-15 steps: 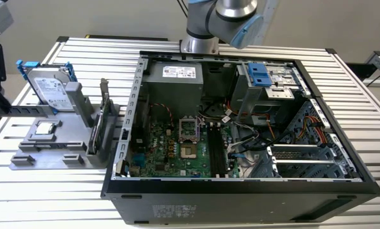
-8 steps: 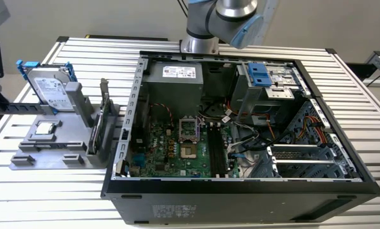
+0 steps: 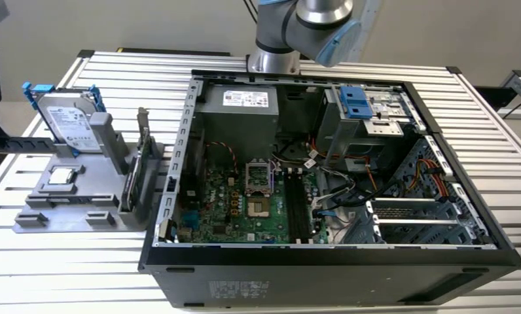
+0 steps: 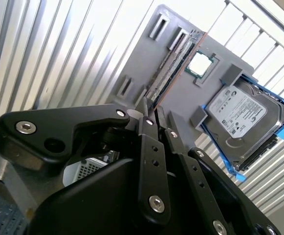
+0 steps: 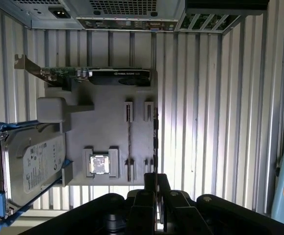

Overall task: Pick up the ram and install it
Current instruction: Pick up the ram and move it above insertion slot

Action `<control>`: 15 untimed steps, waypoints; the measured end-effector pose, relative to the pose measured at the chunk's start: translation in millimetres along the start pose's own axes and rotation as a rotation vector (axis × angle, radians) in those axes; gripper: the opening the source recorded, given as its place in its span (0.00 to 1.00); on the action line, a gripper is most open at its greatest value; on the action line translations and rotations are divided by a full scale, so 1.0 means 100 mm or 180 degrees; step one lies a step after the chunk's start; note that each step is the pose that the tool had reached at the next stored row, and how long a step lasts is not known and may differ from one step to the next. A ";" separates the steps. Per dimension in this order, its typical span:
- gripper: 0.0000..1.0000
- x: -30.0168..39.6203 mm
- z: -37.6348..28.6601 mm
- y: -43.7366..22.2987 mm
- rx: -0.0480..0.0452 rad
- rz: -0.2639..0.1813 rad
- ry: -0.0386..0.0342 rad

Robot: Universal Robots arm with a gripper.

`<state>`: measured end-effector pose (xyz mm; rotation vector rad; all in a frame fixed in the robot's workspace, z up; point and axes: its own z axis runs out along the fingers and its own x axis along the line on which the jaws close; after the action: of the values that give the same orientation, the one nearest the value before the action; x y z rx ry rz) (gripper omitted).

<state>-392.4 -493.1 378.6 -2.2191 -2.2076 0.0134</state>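
The ram [image 4: 175, 61] is held in my gripper above a grey holder tray [image 4: 132, 63] on the slatted table, beside the open computer case [image 3: 330, 163]. Seen from above in the first wrist view, the ram [image 5: 155, 142] is a thin dark line near one edge of the tray [image 5: 107, 122]. My gripper [image 4: 152, 108] hovers well above the tray, lined up with the stick's length and holding its near end. The gripper [image 5: 155, 178] is shut with the ram between its black fingers. The motherboard's black slots [image 3: 296, 209] lie inside the case.
On the same tray are a hard drive [image 5: 29, 166] in a blue frame, a processor chip [image 5: 98, 164] and a greenish card with a metal bracket [image 5: 98, 74]. The arm [image 3: 296, 26] reaches in from behind the case. Loose cables [image 3: 348, 183] lie beside the motherboard.
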 end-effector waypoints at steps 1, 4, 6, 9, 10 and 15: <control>0.00 0.000 -0.007 0.000 0.0000 0.0000 0.0000; 0.00 0.000 -0.027 -0.001 0.0000 0.0000 0.0000; 0.00 0.000 -0.042 -0.001 0.0000 0.0001 0.0000; 0.00 0.000 -0.065 -0.001 0.0000 0.0001 0.0000; 0.00 0.000 -0.074 -0.001 0.0000 0.0001 0.0000; 0.00 0.000 -0.106 -0.002 0.0000 0.0001 0.0000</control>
<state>-392.4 -493.1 389.2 -2.2196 -2.2072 0.0132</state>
